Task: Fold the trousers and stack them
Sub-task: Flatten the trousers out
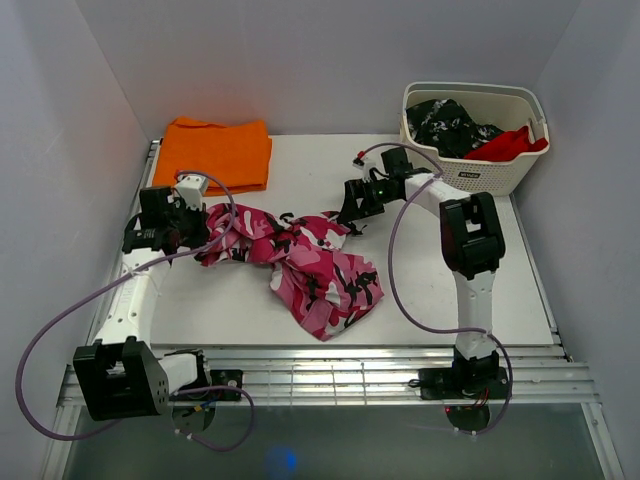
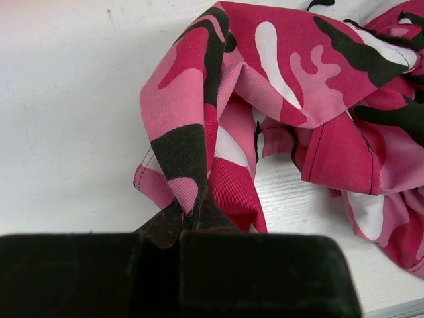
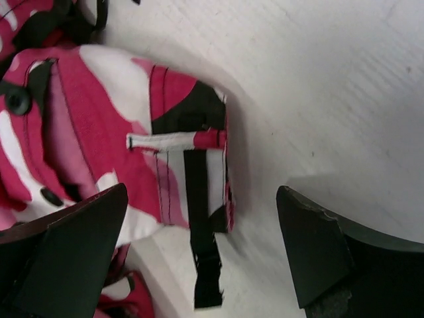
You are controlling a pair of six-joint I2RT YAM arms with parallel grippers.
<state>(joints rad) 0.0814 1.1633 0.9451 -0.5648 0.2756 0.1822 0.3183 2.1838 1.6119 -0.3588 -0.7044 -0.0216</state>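
Trousers [image 2: 298, 66] edge sits pinched in left claw [image 2: 182, 222].

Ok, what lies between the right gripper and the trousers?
Nothing. In the right wrist view the waistband corner of the trousers sits between the open jaws of the right gripper, with only bare table beyond its edge.

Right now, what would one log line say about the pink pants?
trousers: crumpled, unfolded on table | left end effector: shut on trousers | right end effector: open, by waistband
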